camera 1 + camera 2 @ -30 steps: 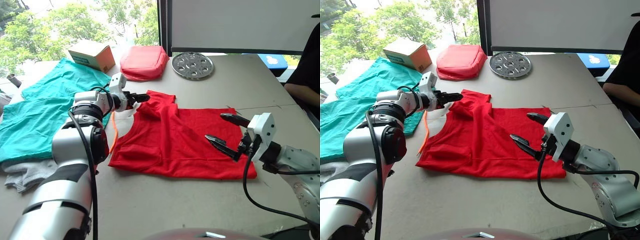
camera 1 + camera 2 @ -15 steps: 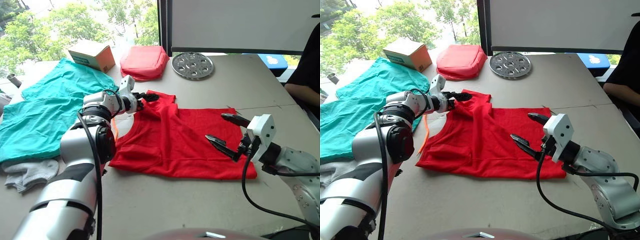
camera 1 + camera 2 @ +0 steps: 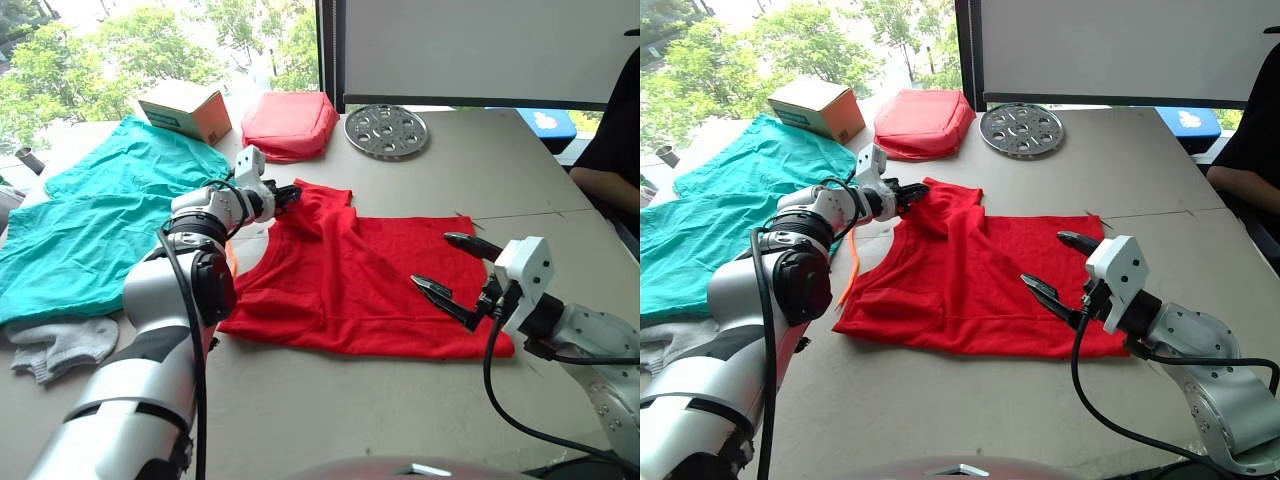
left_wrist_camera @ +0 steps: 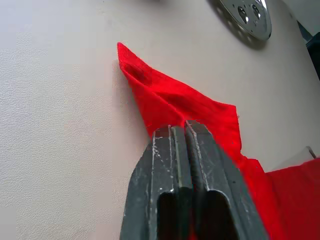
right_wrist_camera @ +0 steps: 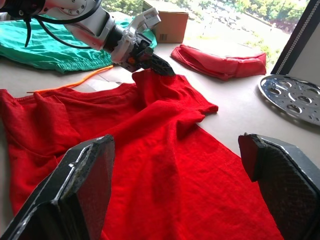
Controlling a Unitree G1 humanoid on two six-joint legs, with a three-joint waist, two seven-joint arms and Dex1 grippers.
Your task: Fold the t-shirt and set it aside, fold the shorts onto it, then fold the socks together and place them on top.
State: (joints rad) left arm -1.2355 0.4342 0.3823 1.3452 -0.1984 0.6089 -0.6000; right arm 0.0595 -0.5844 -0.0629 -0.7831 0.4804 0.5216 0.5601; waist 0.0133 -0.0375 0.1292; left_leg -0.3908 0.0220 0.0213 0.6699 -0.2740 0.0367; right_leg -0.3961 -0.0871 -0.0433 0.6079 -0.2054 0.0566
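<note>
Stage: first step of the task, judged from the layout; the t-shirt (image 3: 360, 285) lies mostly flat on the worktop (image 3: 500, 170), only its near sleeve folded in.
T-shirt: bright red, spread across the middle of the worktop, one far sleeve lifted and bunched towards the left.
Left gripper (image 3: 910, 194): clenched on the t-shirt's raised sleeve edge; in the left wrist view the two fingers (image 4: 172, 165) are pressed together with red cloth coming out from between them.
Right gripper (image 3: 452, 265): released, jaws spread wide, hovering well above the t-shirt's right side, holding nothing.
Shorts (image 3: 90, 215): teal, spread at the left of the worktop, orange drawstring (image 3: 847, 265) trailing beside the t-shirt's left edge.
Socks (image 3: 55, 345): pale grey, bunched at the near left corner, next to the shorts.
Other items: cardboard box (image 3: 183, 108), padded red pouch (image 3: 288, 124), round perforated metal disc (image 3: 386, 130) along the far edge; a person's dark sleeve (image 3: 612, 150) at the right.
Risk 1: the pinch takes only a thin edge of sleeve; a quick pull could slip the cloth free.
Risk 2: dragging one sleeve alone may wrinkle or skew the body instead of folding it cleanly, since the right side is unheld.
Risk 3: the drawstring lies close enough to be swept along.
Writing: the box carries a teal band; no text is legible. No label visible on the t-shirt.
</note>
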